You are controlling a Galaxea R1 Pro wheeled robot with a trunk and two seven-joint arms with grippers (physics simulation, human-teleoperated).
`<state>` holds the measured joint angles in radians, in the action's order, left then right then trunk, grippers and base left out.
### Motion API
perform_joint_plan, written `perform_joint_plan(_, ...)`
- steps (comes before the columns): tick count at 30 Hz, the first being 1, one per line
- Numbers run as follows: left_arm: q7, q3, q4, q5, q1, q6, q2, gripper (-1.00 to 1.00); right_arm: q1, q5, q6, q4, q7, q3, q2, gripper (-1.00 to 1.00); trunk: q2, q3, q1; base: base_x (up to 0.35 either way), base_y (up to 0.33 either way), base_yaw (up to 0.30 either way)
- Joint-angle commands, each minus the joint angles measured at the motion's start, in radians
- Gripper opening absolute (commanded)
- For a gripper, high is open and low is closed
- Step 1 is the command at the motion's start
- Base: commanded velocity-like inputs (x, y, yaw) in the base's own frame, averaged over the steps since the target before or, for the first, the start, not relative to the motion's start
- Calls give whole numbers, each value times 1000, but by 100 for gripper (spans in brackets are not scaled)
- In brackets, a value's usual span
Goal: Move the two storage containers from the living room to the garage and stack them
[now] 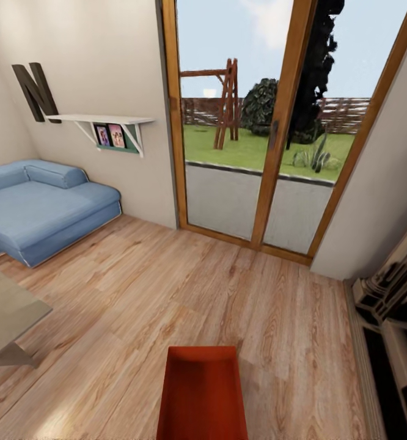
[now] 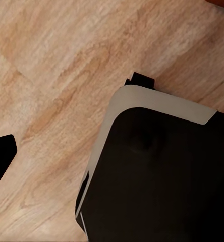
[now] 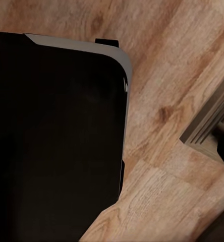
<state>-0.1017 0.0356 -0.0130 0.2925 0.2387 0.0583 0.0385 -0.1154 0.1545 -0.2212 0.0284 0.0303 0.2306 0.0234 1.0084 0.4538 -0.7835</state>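
One orange-red storage container [image 1: 202, 391] lies at the lower middle of the head view, open side up, over the living room's light wood plank floor [image 1: 136, 287]. A sliver of its orange-red wall [image 2: 220, 3] reaches a corner of the left wrist view. Both wrist views look down on the robot's black, grey-edged base [image 2: 157, 171] [image 3: 51, 131] and the planks around it. A dark wedge [image 2: 0, 159] at the edge of the left wrist view may be a finger; I cannot tell its state.
A blue sofa [image 1: 41, 205] stands at the left and a glass-topped table [image 1: 8, 315] at the near left. Wood-framed glass doors [image 1: 271, 134] are straight ahead. The ornate fireplace surround [image 1: 393, 311] runs along the right, with its moulded foot [image 3: 208, 128] close to the base.
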Motion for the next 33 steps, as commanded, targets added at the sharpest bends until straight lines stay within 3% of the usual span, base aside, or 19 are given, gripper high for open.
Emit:
perform_joint_plan(1,-1,3,1,2,1,3,0,100,-1,10,-6,3,1,9,0,100,1,3,0,0,0,0)
perform_joint_plan(33,-1,4,0,2,1,3,0,100,-1,10,-6,2,1,7,0,100,1,54,0,0,0,0)
